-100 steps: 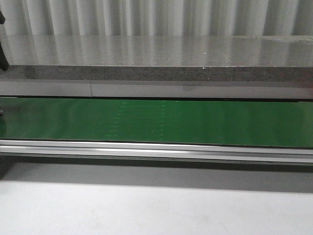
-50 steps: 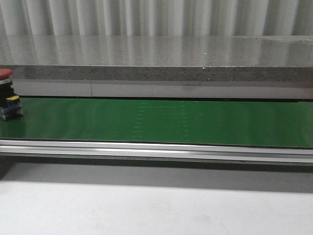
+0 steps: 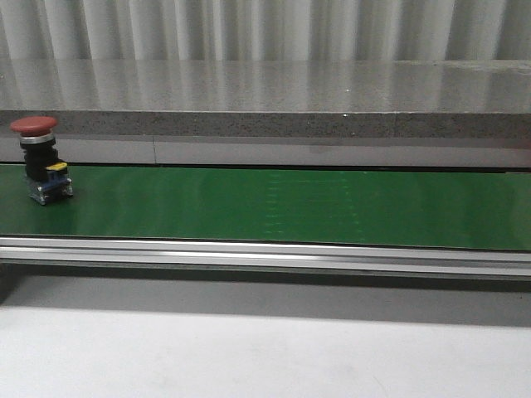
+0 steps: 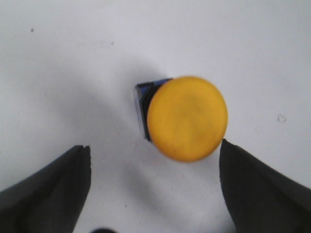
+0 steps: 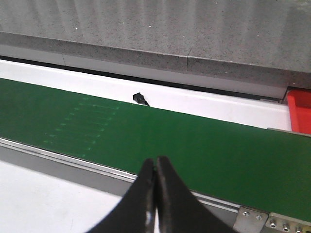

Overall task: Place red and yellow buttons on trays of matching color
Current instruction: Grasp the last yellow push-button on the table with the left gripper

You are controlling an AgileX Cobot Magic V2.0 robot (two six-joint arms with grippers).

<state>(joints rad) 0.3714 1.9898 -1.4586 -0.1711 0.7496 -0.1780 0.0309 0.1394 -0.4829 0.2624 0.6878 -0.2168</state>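
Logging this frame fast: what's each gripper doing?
Left gripper: open, over the round yellow button.
Right gripper: closed, empty.

What I can't make out from here

My left gripper (image 4: 154, 189) shows only two dark fingertips, cut off at the frame's edge. The yellow button (image 4: 187, 118) under it is blurred, its cap hiding most of its dark base. A red tray (image 5: 299, 112) is clipped to one corner. The small black piece (image 5: 140, 98) beside the green belt (image 5: 194, 145) is too tiny to identify.
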